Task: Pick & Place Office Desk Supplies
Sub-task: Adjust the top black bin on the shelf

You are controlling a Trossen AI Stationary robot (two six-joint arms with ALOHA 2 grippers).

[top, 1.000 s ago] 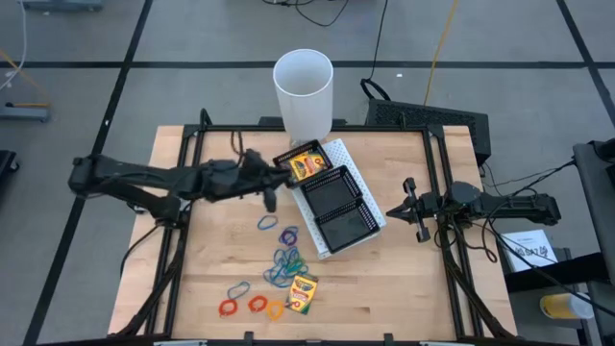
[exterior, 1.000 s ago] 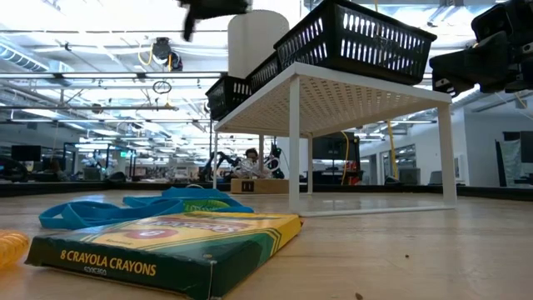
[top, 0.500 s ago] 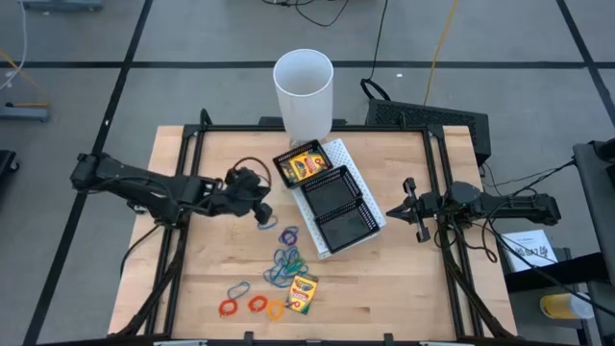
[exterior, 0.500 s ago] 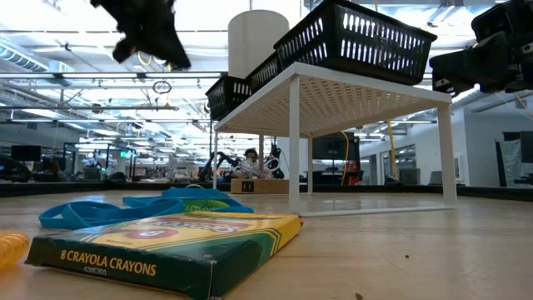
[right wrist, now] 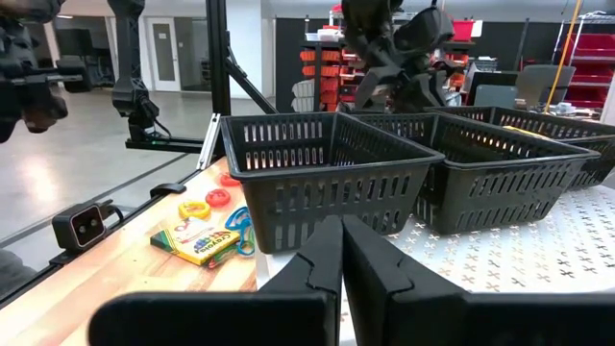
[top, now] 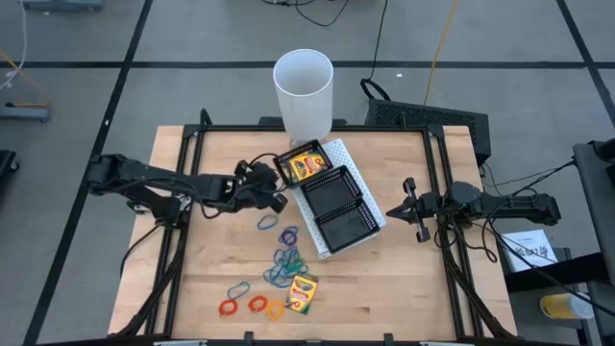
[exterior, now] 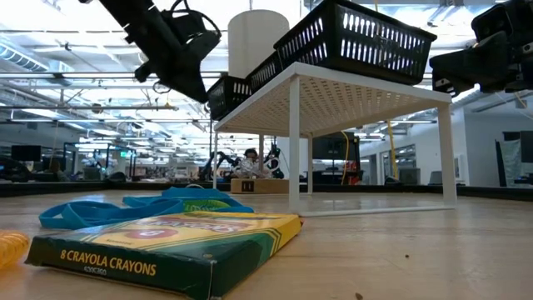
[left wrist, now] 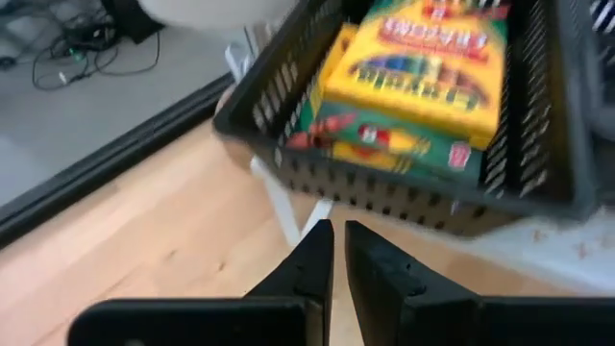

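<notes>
Two yellow-and-green crayon boxes (left wrist: pixel 413 77) lie in the far compartment of the black mesh tray (top: pixel 332 197). Another crayon box (top: pixel 303 293) lies flat on the table near the front edge, beside loose rubber bands (top: pixel 283 259) in blue, green and purple. Orange and red bands (top: pixel 250 306) lie to its left. My left gripper (top: pixel 274 200) hangs above the table just left of the tray, tipped down, its fingers (left wrist: pixel 317 264) slightly open with nothing between them. My right gripper (top: pixel 408 207) waits shut at the tray's right.
The tray sits on a white perforated riser (exterior: pixel 333 92) with thin legs. A tall white cup (top: pixel 304 91) stands at the table's far edge behind the tray. Bare wood lies along the table's left side and to the right of the riser.
My left gripper has drawn back from over the tray's far compartment toward the table's left, sunk lower, and tipped its nose downward. The crayon boxes and rubber bands have stayed where they were.
</notes>
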